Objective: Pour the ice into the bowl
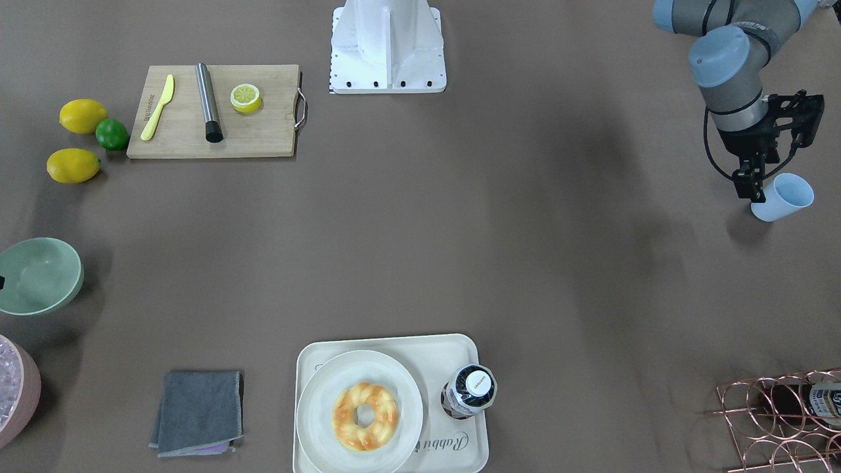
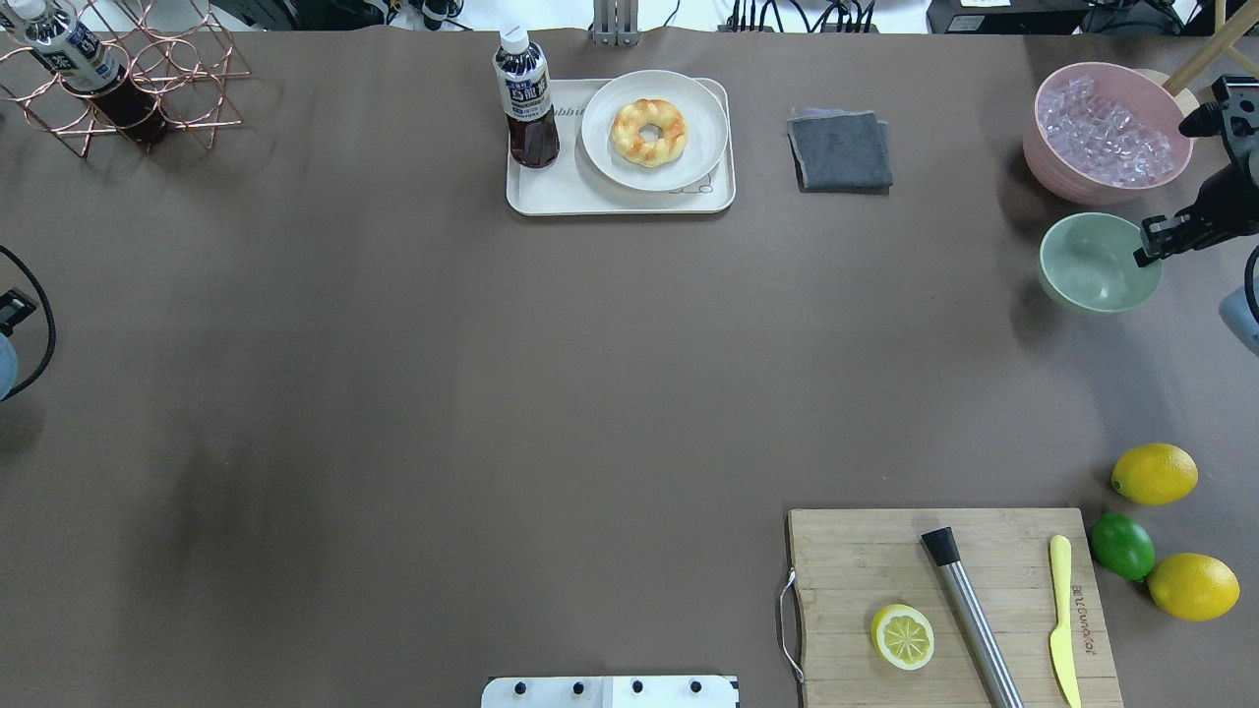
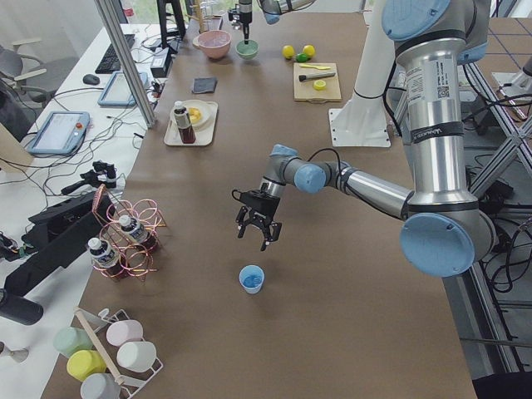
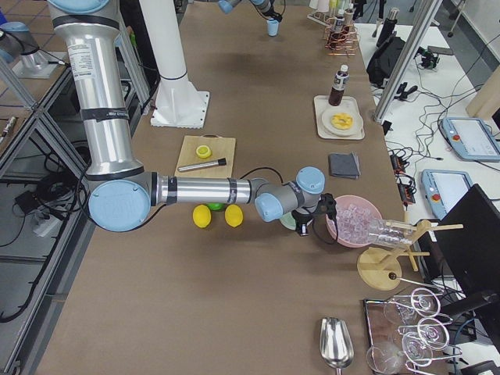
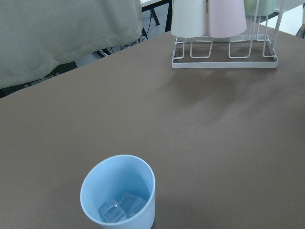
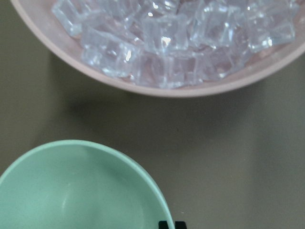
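The light blue cup stands upright near the table's left end and holds a few clear ice cubes. It also shows in the front view. My left gripper hangs open just above and beside the cup, not touching it. The pale mint-green bowl sits empty at the far right, next to the pink tub. My right gripper is at the bowl's rim; in the right wrist view its fingertips stand close together on the rim of the bowl.
A pink tub full of ice cubes stands just behind the bowl. A tray with bottle and doughnut plate, a grey cloth, a cutting board with tools, lemons and a lime, and a copper rack ring the table.
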